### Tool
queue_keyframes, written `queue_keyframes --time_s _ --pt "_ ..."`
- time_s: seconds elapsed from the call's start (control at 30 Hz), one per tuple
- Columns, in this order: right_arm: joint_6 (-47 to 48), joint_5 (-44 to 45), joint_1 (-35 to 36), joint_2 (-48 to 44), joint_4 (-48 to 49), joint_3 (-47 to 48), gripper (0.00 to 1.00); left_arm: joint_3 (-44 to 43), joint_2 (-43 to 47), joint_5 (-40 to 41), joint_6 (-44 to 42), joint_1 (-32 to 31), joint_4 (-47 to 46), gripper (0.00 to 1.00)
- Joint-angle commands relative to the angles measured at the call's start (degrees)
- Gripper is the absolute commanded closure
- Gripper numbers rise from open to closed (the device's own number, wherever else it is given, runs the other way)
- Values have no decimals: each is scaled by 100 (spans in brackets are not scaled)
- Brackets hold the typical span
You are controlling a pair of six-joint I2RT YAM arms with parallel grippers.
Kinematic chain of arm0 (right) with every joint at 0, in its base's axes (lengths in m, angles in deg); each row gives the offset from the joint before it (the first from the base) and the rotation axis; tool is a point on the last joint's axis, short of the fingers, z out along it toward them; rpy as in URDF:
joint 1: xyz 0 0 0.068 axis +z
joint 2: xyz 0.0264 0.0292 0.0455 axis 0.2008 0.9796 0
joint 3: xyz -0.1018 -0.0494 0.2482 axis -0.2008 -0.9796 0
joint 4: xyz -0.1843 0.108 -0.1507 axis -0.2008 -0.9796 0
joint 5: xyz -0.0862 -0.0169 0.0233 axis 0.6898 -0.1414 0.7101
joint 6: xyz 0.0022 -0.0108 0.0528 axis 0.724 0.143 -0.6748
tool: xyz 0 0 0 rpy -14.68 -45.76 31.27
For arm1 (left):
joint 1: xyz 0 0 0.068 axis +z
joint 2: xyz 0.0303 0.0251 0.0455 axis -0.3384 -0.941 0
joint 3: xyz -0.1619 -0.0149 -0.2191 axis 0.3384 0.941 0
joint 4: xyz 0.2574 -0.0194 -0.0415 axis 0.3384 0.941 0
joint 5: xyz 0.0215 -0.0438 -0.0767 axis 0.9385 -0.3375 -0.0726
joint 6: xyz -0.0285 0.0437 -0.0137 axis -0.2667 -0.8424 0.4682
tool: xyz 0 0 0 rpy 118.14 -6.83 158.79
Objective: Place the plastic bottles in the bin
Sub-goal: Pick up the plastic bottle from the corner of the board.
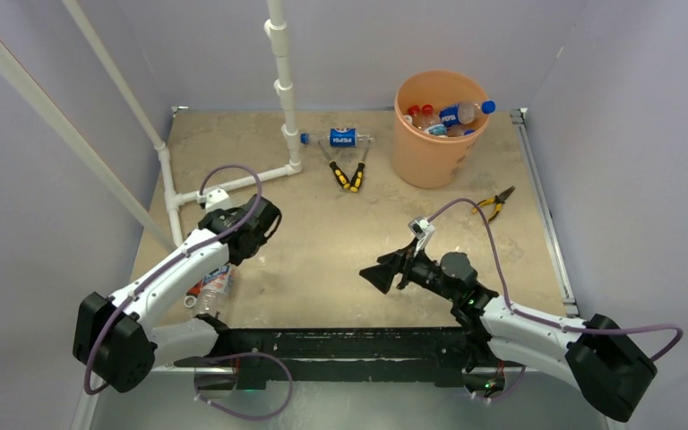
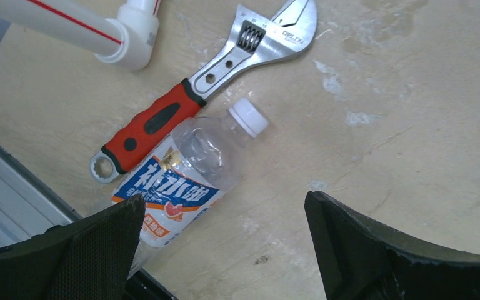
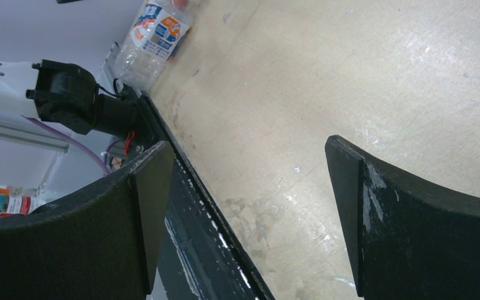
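Left hand (image 2: 225, 203), fingers wide apart over the clear white-capped plastic bottle (image 2: 184, 169), may on closing snag the red-handled metal wrench (image 2: 162, 119) just beside it at eleven o'clock, or push the bottle off the bench (image 2: 381, 125) edge.

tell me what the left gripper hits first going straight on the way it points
Probably the clear plastic bottle with white cap and blue label, lying left of centre before the open left gripper; depth is unclear, so it might meet beige tabletop beside it.
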Motion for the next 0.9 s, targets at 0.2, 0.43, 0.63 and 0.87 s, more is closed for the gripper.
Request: queue_keyframes --time_s 0.2,0.43,0.63,0.87 --pt "182 -205 17 -140 125 219 9 476 -38 -477 76 899 -171 1" --pt "131 -209 21 -200 212 269 9 673 -646 -735 335 1033 -242 1" --pt "253 -119 20 -285 35 337 9 1143 -694 -1342 109 1034 -1000 8" --pt "310 -76 20 -135 -1 450 9 1426 -452 -1681 -130 1032 -1500 21"
